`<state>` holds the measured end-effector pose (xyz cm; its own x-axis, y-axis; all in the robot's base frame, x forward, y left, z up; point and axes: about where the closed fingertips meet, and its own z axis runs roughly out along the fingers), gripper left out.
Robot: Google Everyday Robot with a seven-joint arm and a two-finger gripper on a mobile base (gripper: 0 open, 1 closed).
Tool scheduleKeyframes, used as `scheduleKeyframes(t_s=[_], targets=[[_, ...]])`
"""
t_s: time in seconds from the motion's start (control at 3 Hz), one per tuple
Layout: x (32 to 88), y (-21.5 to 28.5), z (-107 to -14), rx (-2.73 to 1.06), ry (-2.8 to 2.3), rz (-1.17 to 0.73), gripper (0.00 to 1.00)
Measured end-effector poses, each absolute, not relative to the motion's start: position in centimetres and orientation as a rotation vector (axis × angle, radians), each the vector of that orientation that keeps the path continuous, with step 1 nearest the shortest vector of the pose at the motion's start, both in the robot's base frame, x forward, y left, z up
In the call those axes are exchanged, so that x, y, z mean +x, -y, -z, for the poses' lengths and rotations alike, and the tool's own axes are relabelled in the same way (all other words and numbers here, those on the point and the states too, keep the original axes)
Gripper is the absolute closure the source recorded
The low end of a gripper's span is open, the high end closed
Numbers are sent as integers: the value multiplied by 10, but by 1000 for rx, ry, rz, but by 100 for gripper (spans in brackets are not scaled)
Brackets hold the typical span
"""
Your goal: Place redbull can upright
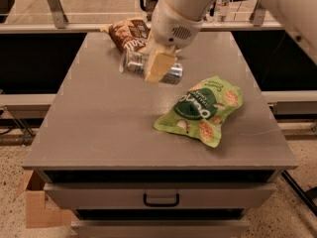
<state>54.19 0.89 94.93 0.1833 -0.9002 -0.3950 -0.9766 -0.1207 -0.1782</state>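
Observation:
The redbull can [132, 63] is a slim silver-and-blue can. It lies on its side, held in the air above the back middle of the grey table [109, 128]. My gripper [157, 66] comes down from the white arm at the top and is shut on the can's middle. A cream-coloured finger [159, 66] covers the can's centre. The can's silver end points left and its other end [174, 75] sticks out to the right.
A green snack bag [204, 109] lies on the right of the table. A brown snack bag [130, 33] lies at the back, just behind the can. Below the front edge is a drawer with a black handle [161, 200]. A cardboard box [37, 207] sits on the floor at the left.

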Motion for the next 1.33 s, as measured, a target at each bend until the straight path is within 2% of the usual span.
scheduleKeyframes(t_s=[0.33, 0.67, 1.33], targets=[[535, -23, -986, -1944, -1544, -537, 100], [524, -52, -999, -1933, -1415, -692, 100], [530, -100, -961, -1867, -1310, -944, 100]])
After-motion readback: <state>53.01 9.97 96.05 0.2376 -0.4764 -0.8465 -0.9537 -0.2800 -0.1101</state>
